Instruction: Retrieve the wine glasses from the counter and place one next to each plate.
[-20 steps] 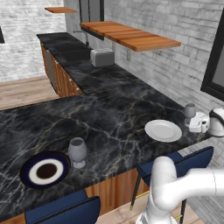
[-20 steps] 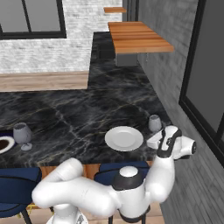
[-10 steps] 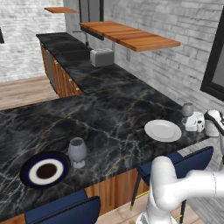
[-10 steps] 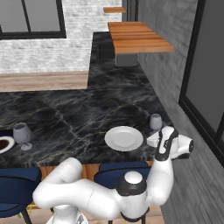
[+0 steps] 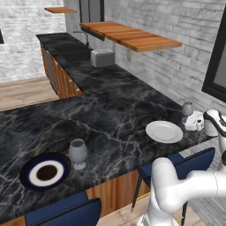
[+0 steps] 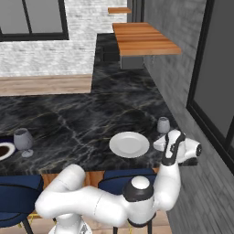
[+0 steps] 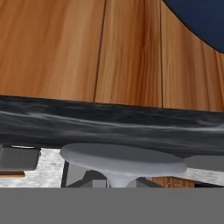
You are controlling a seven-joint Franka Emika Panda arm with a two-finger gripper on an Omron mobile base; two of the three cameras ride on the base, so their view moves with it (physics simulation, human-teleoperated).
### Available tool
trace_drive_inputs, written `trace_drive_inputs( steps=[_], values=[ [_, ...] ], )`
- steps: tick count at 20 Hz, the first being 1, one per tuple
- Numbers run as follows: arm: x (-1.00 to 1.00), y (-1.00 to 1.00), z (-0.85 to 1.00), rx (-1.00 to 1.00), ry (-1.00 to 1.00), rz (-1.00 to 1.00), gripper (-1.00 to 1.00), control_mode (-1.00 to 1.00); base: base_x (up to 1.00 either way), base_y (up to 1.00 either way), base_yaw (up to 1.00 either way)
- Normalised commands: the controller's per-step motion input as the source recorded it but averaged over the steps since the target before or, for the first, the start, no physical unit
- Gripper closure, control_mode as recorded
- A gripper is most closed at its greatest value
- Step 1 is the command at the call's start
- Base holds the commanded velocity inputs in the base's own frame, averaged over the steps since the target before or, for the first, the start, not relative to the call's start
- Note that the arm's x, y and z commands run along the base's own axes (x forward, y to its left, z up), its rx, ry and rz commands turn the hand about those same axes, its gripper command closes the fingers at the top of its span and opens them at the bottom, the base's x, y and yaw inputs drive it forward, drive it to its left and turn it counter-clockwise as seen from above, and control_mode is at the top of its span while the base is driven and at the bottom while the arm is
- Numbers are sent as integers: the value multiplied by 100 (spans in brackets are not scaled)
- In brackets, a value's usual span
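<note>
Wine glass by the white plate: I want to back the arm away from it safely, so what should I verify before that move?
1. Wine glass upright beside the white plate, apart from it: ok.
2. Its foot flat on the counter: not ok, still held just above it.
3. Gripper open for withdrawal: not ok, shut.
4. Stem free of the jaws: not ok.
5. Second wine glass standing next to the blue plate: ok.

Two wine glasses (image 5: pixel 78 152) (image 5: pixel 188 108); two plates (image 5: pixel 164 131) (image 5: pixel 45 171); one toaster (image 5: pixel 102 57); two wall shelves (image 5: pixel 132 37) (image 5: pixel 60 9).
</note>
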Motion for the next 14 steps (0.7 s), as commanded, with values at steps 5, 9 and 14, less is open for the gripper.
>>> trace_drive_inputs(
  steps=[5, 9, 14],
  values=[
    [6, 0, -41, -1, 0, 1, 100, -100, 0, 0, 0],
    [2, 5, -45, -5, 0, 0, 100, -100, 0, 0, 0],
    [-15, 24, -30, -5, 0, 0, 100, -100, 0, 0, 0]
  ],
)
